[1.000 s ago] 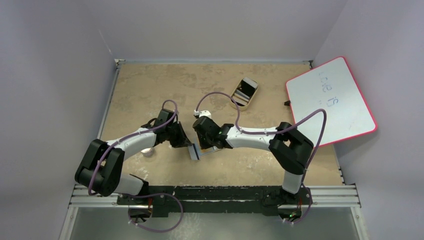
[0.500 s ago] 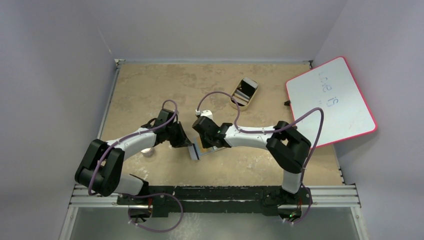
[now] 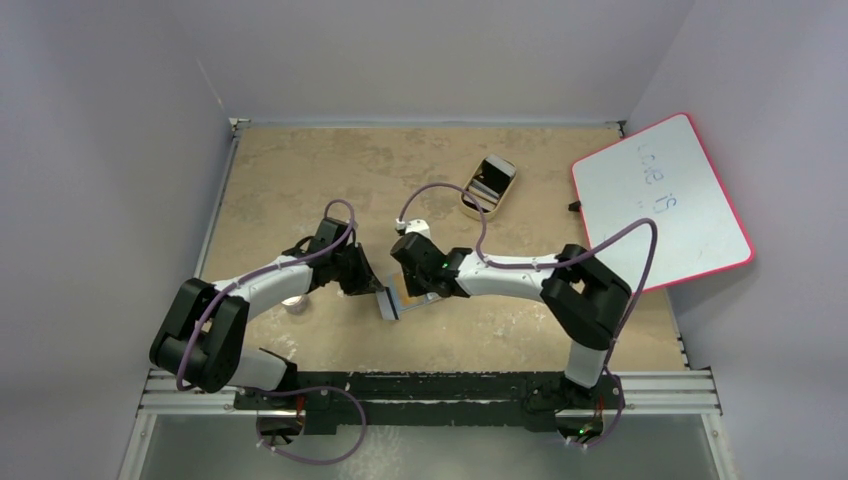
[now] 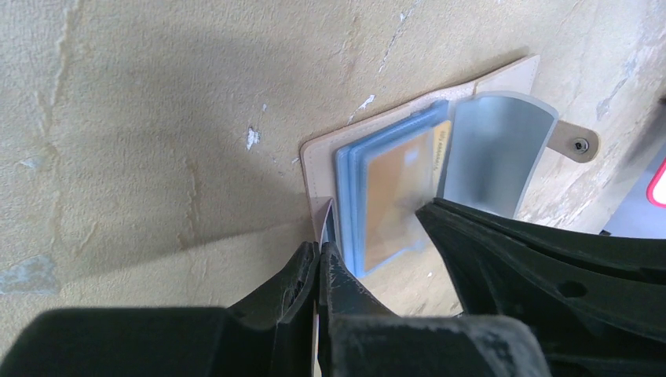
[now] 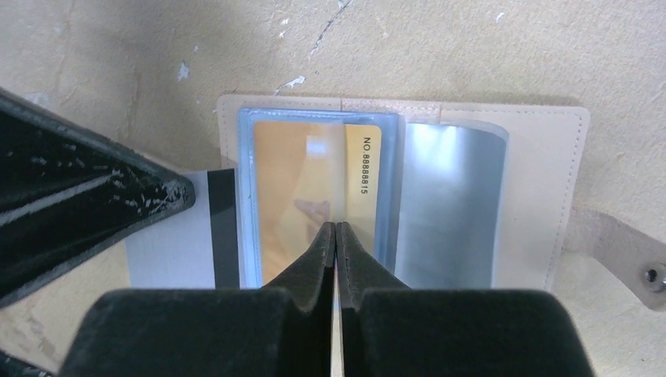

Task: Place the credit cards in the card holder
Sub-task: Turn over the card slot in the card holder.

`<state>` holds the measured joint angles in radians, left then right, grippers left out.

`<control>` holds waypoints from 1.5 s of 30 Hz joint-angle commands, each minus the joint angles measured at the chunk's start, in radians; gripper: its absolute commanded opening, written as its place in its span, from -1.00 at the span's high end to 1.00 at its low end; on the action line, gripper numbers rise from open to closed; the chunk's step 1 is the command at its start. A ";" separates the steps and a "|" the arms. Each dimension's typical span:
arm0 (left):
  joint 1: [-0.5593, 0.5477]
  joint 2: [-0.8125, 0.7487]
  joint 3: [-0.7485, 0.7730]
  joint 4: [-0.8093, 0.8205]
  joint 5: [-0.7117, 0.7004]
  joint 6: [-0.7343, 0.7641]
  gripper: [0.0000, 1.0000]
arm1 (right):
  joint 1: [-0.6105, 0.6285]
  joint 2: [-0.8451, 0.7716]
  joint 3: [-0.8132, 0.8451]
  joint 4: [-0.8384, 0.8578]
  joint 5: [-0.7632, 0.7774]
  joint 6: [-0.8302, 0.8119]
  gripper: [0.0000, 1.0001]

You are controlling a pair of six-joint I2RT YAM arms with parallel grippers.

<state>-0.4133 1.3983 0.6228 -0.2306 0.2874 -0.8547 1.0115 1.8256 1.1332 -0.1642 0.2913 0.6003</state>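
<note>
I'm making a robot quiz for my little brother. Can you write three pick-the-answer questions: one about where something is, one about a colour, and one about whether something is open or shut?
1. Where is the wallet?
A. On the whiteboard.
B. On the table, between the left end effector and the right end effector.
C. In the tray at the back.

2. What colour is the card with a number printed on it?
A. Orange.
B. Green.
C. Purple.

3. How is the wallet?
A. Snapped shut.
B. Standing on its edge.
C. Lying open.

Answers:
1 B: the top view shows it on the table where the two arms meet.
2 A: the right wrist view shows it orange inside the wallet.
3 C: both halves lie spread flat and the snap tab is undone.
</note>
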 commanded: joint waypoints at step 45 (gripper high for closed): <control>-0.001 -0.086 0.000 0.217 0.050 -0.146 1.00 | -0.307 -0.180 -0.396 0.594 -0.613 0.087 1.00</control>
<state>-0.4137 1.2915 0.6392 -0.1543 0.2863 -0.9592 0.7109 1.6463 0.7334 0.3901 -0.2882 0.6815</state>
